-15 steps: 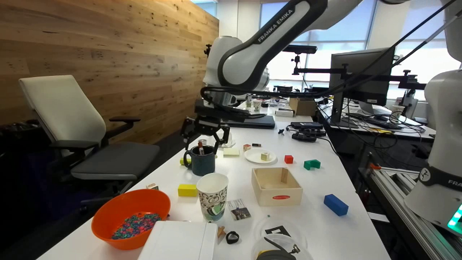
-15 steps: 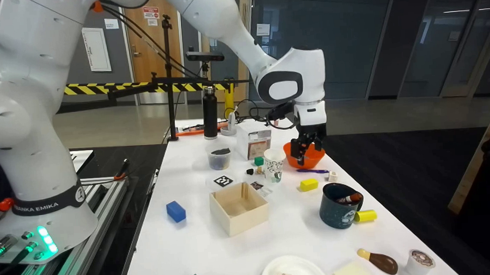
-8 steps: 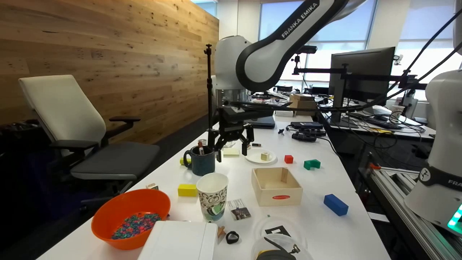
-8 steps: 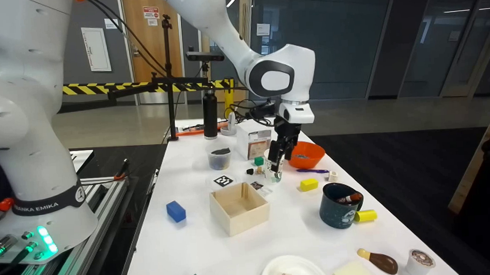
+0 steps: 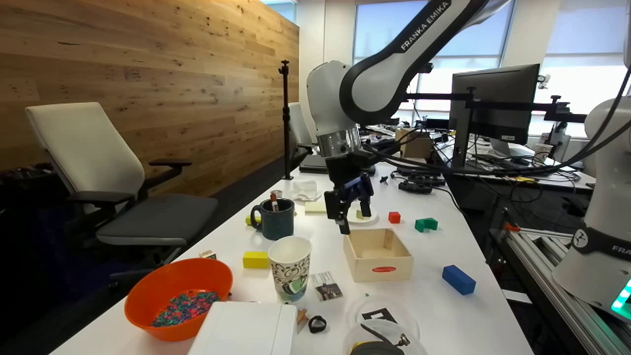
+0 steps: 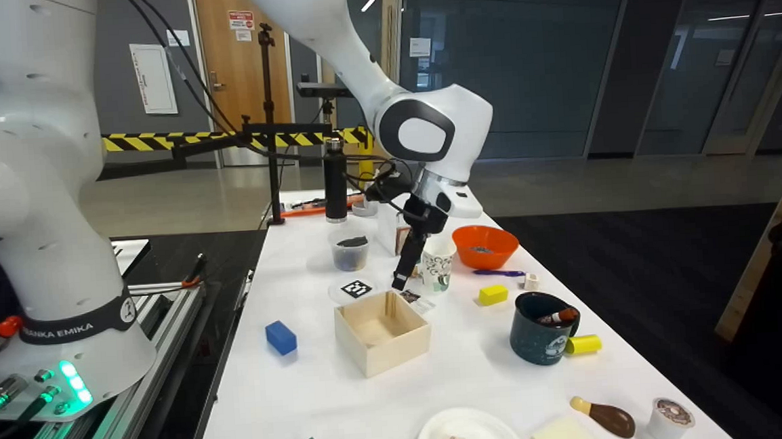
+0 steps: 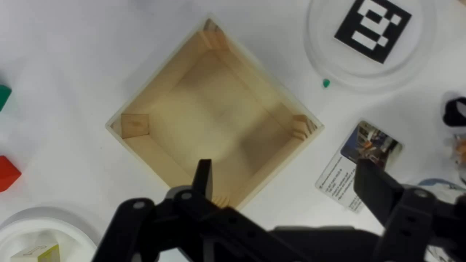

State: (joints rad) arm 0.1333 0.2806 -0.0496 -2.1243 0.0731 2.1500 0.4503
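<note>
Claw (image 7: 282, 173) has swung across toward the wooden box (image 7: 209, 105), now the nearest thing to it. Jaws parted, nothing held. Box sits open-topped on worktop (image 7: 91, 54), card (image 5: 326, 286) near it.

wooden box (image 7: 214, 109) | pale, squarish, open-topped | upright | on white tabletop (image 6: 348, 412)

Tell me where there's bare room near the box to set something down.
Bare table shows between the box and the blue block, and between the box, mug and plate. It's crowded around the cup: card, yellow block, bowl and carton sit close. The open gripper hovers by the box.
</note>
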